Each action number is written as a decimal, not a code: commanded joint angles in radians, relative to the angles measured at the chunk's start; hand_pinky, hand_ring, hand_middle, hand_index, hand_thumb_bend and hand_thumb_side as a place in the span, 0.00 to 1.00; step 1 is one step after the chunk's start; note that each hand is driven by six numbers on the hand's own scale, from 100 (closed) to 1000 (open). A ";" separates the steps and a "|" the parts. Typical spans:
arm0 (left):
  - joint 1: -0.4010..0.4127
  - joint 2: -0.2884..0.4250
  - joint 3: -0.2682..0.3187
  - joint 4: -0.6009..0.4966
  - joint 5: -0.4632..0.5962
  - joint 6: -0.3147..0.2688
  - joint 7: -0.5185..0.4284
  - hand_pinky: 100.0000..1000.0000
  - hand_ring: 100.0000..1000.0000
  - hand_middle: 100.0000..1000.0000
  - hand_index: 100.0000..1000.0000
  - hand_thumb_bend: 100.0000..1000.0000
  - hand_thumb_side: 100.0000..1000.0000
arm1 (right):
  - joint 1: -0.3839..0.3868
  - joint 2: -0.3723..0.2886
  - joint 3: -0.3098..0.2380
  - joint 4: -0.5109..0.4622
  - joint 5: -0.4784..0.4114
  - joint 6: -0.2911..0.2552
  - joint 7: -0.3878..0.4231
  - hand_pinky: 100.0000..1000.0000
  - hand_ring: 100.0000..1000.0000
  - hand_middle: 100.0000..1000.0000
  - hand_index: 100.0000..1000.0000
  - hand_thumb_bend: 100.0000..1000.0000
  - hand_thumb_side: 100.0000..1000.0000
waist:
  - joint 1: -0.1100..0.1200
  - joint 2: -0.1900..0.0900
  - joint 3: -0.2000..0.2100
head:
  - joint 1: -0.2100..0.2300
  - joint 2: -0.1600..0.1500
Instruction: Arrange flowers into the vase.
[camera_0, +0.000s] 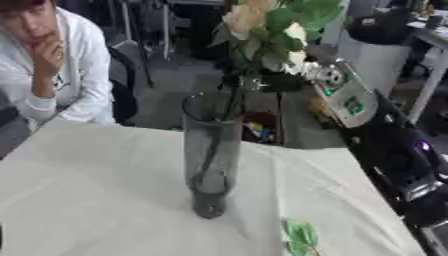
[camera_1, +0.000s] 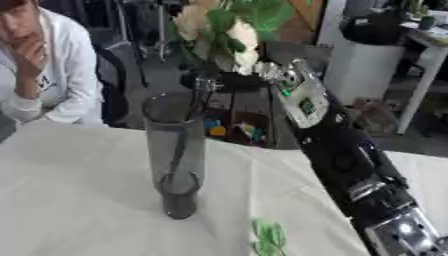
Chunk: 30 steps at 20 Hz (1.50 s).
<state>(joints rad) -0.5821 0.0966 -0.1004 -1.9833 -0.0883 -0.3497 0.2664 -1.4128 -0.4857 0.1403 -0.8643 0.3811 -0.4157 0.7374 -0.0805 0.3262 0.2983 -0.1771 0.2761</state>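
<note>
A person in a white top (camera_0: 61, 65) is sitting beyond the far left corner of the desk (camera_0: 96, 200), not touching anything on it. The desk is lying under a pale cloth. Near its middle a tall, dark glass vase (camera_0: 210, 155) is standing upright, with green stems (camera_0: 214, 150) running down inside it to the base. Above the rim, the flowers (camera_0: 262, 30), cream blooms among green leaves, are rising well over the vase. The right robot hand (camera_1: 254, 75) is reaching in from the desk's right edge, just beside the vase's rim and above it, and its fingers are spread open at the stems just below the blooms. A loose green leaf (camera_0: 300, 235) is lying on the cloth near the front edge, right of the vase. Behind the desk, a grey floor and cluttered furniture are showing.
</note>
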 joint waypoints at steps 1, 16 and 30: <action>-0.013 0.007 0.000 -0.017 -0.001 0.001 -0.002 0.76 0.85 0.83 0.95 0.00 1.00 | -0.016 -0.037 0.000 -0.029 -0.019 -0.173 0.170 0.94 1.00 1.00 1.00 0.26 1.00 | 0.007 -0.019 -0.003 | 0.002 0.000; -0.013 0.003 -0.001 -0.017 -0.004 0.002 -0.001 0.76 0.86 0.83 0.95 0.00 1.00 | 0.002 -0.037 0.013 -0.034 -0.033 -0.171 0.170 0.93 1.00 1.00 1.00 0.27 0.99 | 0.011 -0.009 -0.001 | -0.001 0.001; -0.016 0.003 -0.003 -0.017 -0.004 0.001 -0.003 0.76 0.86 0.83 0.95 0.00 1.00 | 0.002 -0.030 0.038 -0.038 -0.080 -0.211 0.170 0.92 1.00 1.00 1.00 0.18 0.74 | 0.011 -0.008 -0.001 | -0.002 0.001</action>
<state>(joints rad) -0.5823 0.0962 -0.1005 -1.9833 -0.0895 -0.3494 0.2660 -1.3891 -0.4914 0.1827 -0.8779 0.3191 -0.4322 0.7209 -0.0781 0.3384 0.2969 -0.1775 0.2791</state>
